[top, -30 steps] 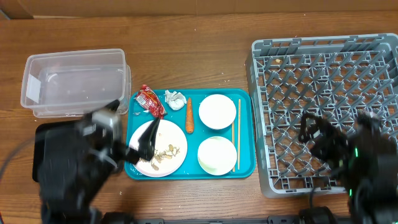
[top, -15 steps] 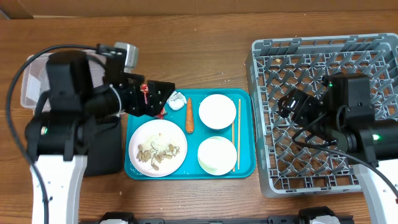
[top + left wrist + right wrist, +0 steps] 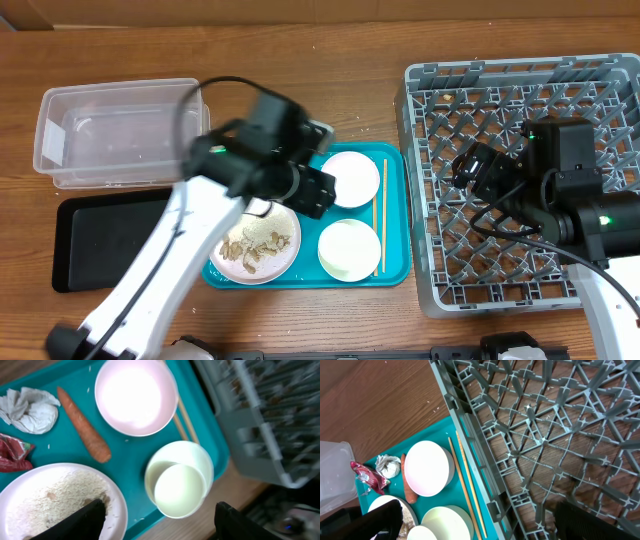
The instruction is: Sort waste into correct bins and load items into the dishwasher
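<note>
On the teal tray (image 3: pixel 395 272) lie a white plate (image 3: pixel 283 262) with beige food scraps (image 3: pixel 255 243), two white bowls (image 3: pixel 352 178) (image 3: pixel 348 248) and wooden chopsticks (image 3: pixel 380 215). My left gripper (image 3: pixel 315 190) hovers open and empty above the tray, between the plate and the bowls. In the left wrist view the near bowl (image 3: pixel 179 482) shows between the fingertips, with the carrot (image 3: pixel 84 437), paper ball (image 3: pixel 27 407) and red wrapper (image 3: pixel 12 452) further up the frame. My right gripper (image 3: pixel 478 172) (image 3: pixel 482 522) is open and empty above the grey dish rack (image 3: pixel 530 100).
The clear tub (image 3: pixel 120 130) stands at the back left, and the black tray (image 3: pixel 100 240) lies in front of it. The left arm hides the carrot, paper ball and wrapper in the overhead view. The rack's left wall (image 3: pixel 470 430) borders the teal tray.
My left arm has swung right, from over the wrapper to above the tray's middle by the bowls. The right arm has barely moved. No object has moved.
</note>
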### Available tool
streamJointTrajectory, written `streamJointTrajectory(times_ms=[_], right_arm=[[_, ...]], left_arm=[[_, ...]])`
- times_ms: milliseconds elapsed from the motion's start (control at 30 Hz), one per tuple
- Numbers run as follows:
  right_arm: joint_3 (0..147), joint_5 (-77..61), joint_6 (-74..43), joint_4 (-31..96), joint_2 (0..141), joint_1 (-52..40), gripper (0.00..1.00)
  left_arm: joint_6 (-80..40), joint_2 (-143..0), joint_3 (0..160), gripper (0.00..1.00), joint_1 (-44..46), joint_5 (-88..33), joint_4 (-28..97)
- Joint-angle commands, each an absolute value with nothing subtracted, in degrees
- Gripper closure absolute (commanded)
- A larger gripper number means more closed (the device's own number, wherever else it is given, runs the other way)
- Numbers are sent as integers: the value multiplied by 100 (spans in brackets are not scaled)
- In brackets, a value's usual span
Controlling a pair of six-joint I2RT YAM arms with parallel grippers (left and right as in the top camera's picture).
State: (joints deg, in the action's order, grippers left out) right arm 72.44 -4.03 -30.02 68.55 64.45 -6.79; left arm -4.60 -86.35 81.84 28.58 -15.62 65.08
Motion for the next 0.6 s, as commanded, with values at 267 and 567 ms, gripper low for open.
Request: streamJointTrajectory(times_ms=[267, 567], right_arm=[[7408, -322, -3015, 6943, 6379, -668, 0], [7345, -305, -2995, 6971, 6416, -668, 0]], left_arm=[[-797, -10425, 8169, 48, 3680, -751, 6381], [-794, -10742, 8171, 66, 3728, -733, 6359]])
